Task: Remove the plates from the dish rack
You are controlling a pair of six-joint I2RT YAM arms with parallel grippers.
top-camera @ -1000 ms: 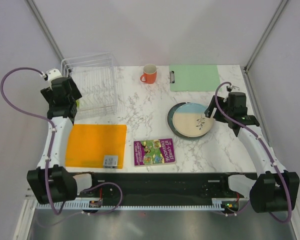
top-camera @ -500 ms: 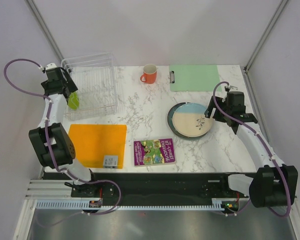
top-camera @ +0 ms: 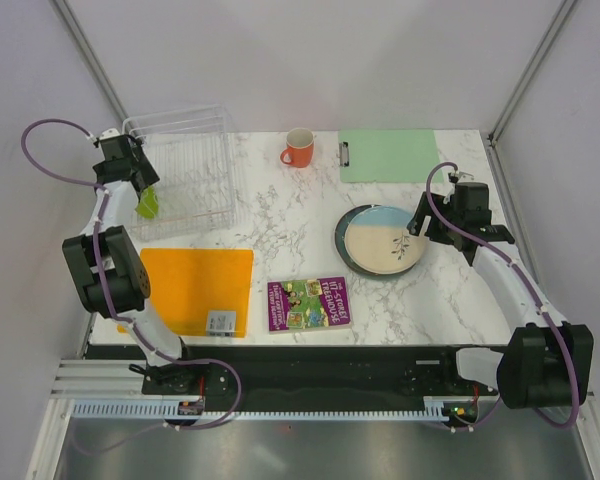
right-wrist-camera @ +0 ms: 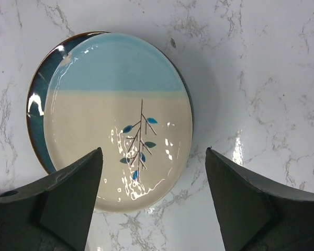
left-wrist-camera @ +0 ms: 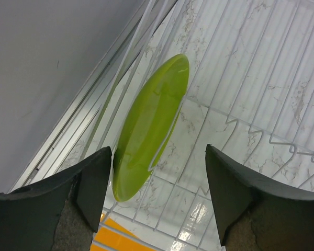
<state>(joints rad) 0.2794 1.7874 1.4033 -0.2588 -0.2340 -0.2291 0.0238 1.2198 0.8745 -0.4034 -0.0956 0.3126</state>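
Step in hand: grasping the lime green plate (left-wrist-camera: 149, 125), on edge at the dish rack's (left-wrist-camera: 261, 78) 8 o'clock corner. The left claw (left-wrist-camera: 158, 178) hangs open over it; next it must close on the rim and lift. The right claw (right-wrist-camera: 153, 178) gapes empty over 2 stacked plates (right-wrist-camera: 115, 125) at the worktop's (right-wrist-camera: 261, 78) 3 o'clock.

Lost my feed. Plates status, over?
Left gripper open at lime plate in dish rack. Right gripper open over cream-and-blue plate on teal plate. No obstruction seen.

left gripper (left-wrist-camera: 158, 198): jaws apart, arm stretched far back | right gripper (right-wrist-camera: 154, 198): jaws wide, apparently pointing down
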